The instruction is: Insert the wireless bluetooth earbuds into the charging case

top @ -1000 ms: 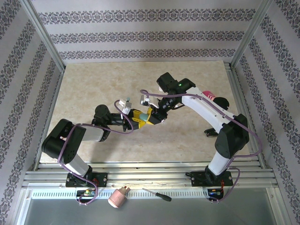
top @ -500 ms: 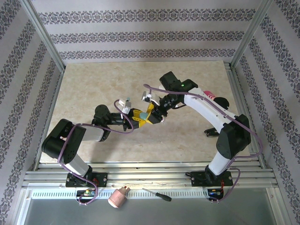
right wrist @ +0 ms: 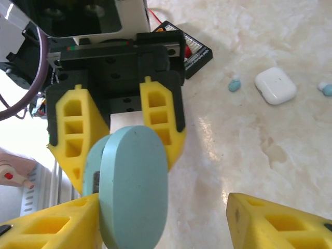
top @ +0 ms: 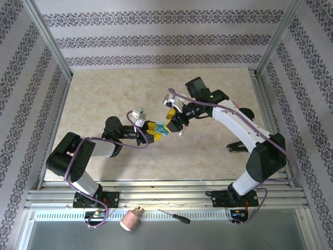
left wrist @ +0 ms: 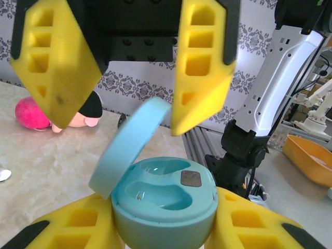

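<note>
My left gripper [left wrist: 163, 231] is shut on the base of a pale blue-green charging case [left wrist: 163, 199], held above the table near its middle [top: 160, 130]. The case's lid [left wrist: 129, 148] stands open and both sockets inside look empty. My right gripper [right wrist: 163, 223] is open just beyond the case, its yellow fingers [left wrist: 202, 67] hanging over the lid. The lid's back [right wrist: 132, 187] sits beside one right finger, with a wide gap to the other. Two tiny pale blue-green earbuds [right wrist: 235, 84] [right wrist: 326, 88] lie on the table, one on each side of a white case [right wrist: 275, 85].
A pink plush toy [top: 232, 108] lies at the table's right side, behind the right arm. A black device [right wrist: 194, 54] rests on the marble. A screwdriver [top: 174, 216] and a pink object [top: 131, 220] lie on the front rail below the arm bases.
My right gripper has opened and drawn back up and to the right, away from the case. The left gripper has kept still with the case in it.
</note>
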`<act>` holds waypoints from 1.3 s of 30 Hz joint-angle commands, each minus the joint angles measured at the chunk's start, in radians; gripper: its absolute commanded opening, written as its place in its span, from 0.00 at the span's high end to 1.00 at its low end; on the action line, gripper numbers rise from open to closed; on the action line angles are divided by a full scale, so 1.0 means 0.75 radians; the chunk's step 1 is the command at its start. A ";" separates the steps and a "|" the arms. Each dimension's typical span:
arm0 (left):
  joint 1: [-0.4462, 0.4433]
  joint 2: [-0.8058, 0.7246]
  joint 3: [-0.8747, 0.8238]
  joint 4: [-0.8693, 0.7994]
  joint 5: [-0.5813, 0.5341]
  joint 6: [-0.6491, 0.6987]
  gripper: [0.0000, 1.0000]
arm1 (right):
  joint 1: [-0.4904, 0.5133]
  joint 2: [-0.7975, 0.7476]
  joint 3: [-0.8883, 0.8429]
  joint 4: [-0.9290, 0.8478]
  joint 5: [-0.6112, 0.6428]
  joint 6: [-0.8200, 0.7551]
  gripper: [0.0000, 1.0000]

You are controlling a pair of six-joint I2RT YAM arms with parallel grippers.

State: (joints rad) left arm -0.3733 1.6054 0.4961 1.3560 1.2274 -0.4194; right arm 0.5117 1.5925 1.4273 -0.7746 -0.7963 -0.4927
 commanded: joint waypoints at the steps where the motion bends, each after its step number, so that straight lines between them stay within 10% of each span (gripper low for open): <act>1: -0.022 -0.028 0.024 0.092 0.045 0.034 0.74 | -0.022 -0.054 -0.045 0.093 0.055 0.063 0.37; 33: -0.021 -0.080 0.021 0.051 -0.021 0.094 0.72 | 0.052 -0.087 -0.115 0.154 0.079 0.070 0.93; 39: -0.018 -0.087 0.027 0.009 -0.030 0.110 0.57 | 0.058 -0.130 -0.149 0.232 0.136 0.110 0.95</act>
State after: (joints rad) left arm -0.3733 1.5791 0.4961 1.3479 1.1919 -0.3759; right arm 0.5461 1.5303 1.3365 -0.6422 -0.7258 -0.4309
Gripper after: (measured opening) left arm 0.419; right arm 0.086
